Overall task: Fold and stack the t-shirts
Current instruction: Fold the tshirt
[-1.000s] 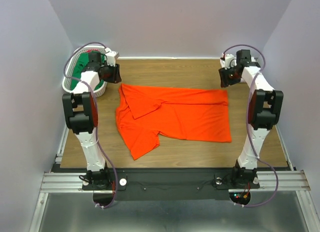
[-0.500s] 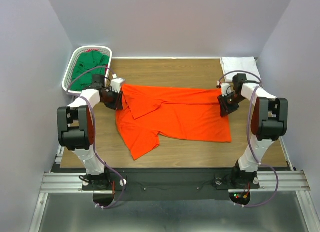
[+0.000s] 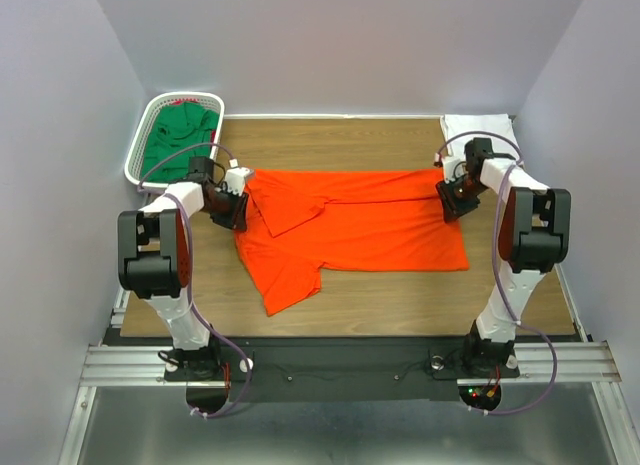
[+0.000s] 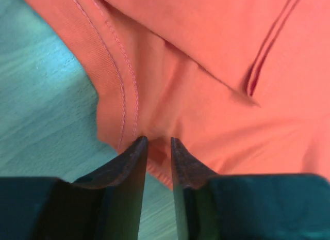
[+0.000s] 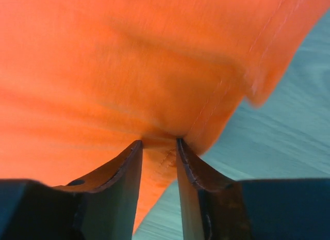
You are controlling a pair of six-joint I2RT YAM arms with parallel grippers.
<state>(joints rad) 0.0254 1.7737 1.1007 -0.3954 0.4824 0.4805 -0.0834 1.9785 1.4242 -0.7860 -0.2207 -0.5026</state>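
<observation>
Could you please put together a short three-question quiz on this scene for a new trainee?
1. True or false: the orange t-shirt lies inside the white basket.
2. Which shirt is in the basket: A white, B dark green, C orange?
3. What do the left gripper and the right gripper each reach for?
Key: 1 false, it lies spread on the table. 2 B, the dark green t-shirt. 3 the orange t-shirt, at opposite edges.
</observation>
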